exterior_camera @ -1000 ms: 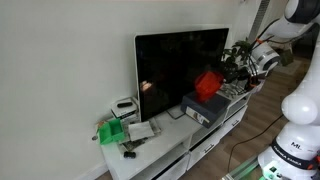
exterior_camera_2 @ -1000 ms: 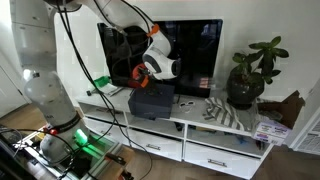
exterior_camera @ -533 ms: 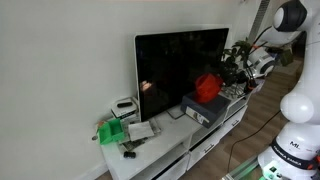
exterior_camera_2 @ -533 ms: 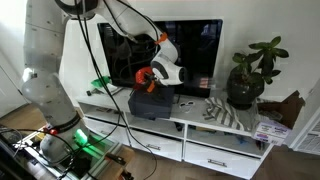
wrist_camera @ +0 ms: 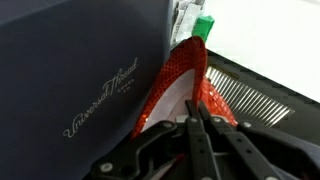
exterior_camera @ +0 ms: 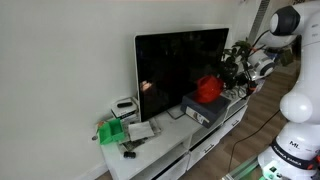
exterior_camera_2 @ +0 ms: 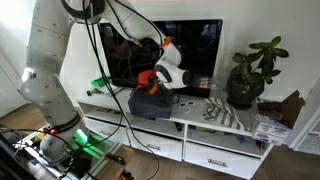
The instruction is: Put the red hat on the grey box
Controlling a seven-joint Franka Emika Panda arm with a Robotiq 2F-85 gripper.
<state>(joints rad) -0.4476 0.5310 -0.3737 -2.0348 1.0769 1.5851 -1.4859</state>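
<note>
Wrist view: one gripper (wrist_camera: 196, 112), fingers pinched tight on the brim of one red hat (wrist_camera: 172, 85), holds it against one grey box (wrist_camera: 70, 60). In both exterior views the hat sits atop the box, though actual contact is hard to make out.

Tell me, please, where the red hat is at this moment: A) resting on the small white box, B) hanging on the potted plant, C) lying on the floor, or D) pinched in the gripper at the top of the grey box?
D: the wrist view shows the gripper shut on the red hat, and in an exterior view the hat is right at the top of the grey box.
</note>
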